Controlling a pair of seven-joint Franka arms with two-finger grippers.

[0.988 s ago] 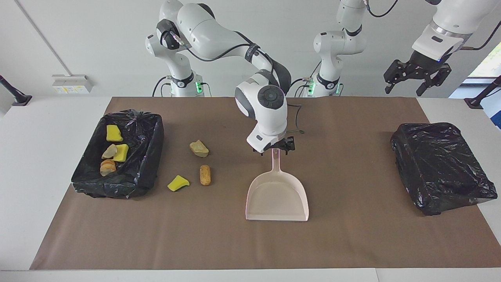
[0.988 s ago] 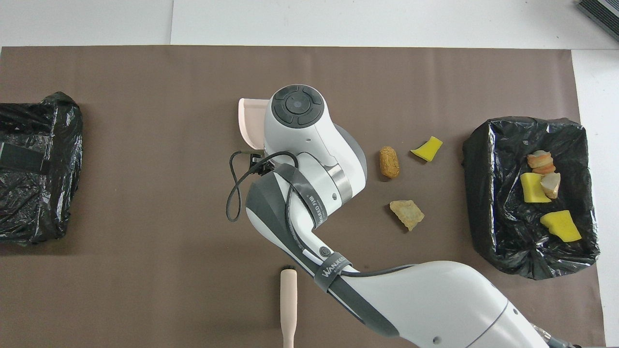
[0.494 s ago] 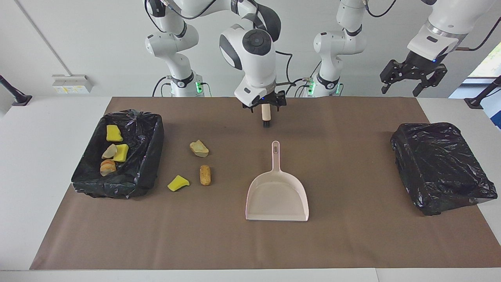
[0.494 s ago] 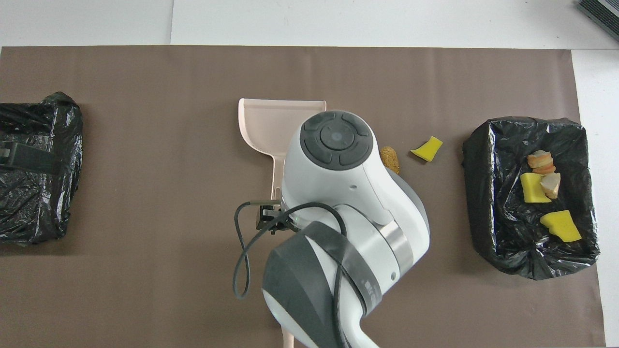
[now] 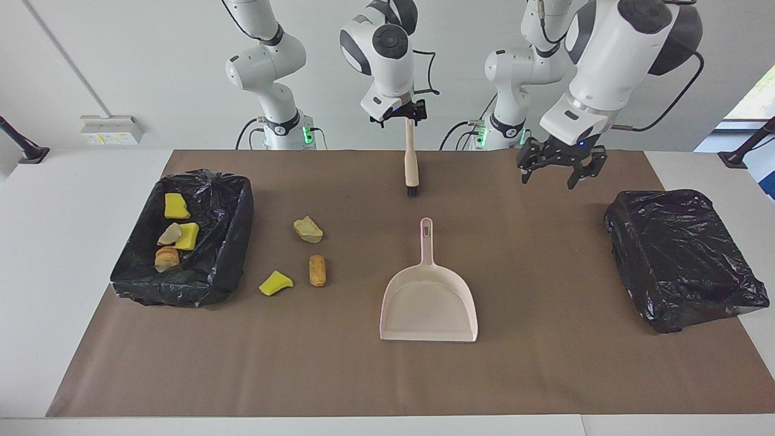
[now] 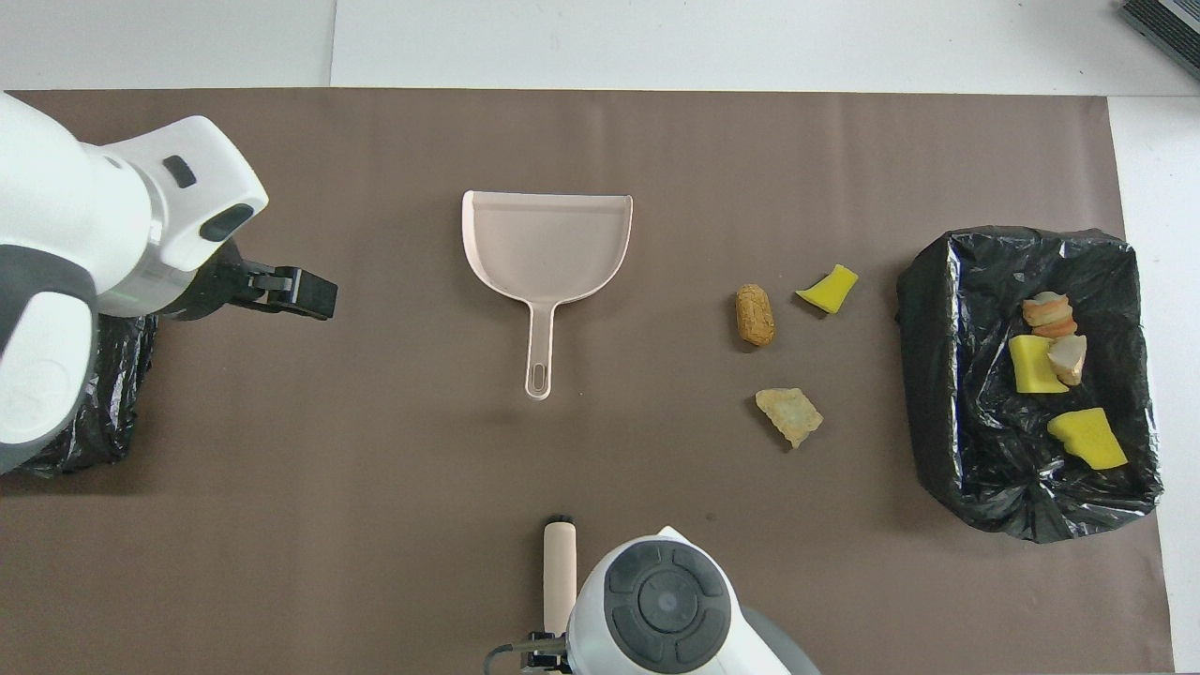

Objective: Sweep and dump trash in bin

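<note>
**Sweep stage: three scraps of trash [image 5: 308, 230] left on the worktop, four already in the bin [image 5: 233, 242].**
The loose scraps lie between the bin and the empty dustpan [image 5: 428, 303]. My right tool [image 5: 404, 116] is at the brush [image 5: 412, 172] handle's end; I cannot tell whether it is clamped. My left tool [image 5: 556, 172] hangs apart and empty. Next, I judge, it must take the dustpan handle.

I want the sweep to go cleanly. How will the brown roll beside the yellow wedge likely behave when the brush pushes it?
The brown roll looks rounded and cylindrical, so it may well roll rather than slide. It lies loose on the flat paper, apart from the yellow wedge, so nothing would stop it. It seems small, probably light.
</note>
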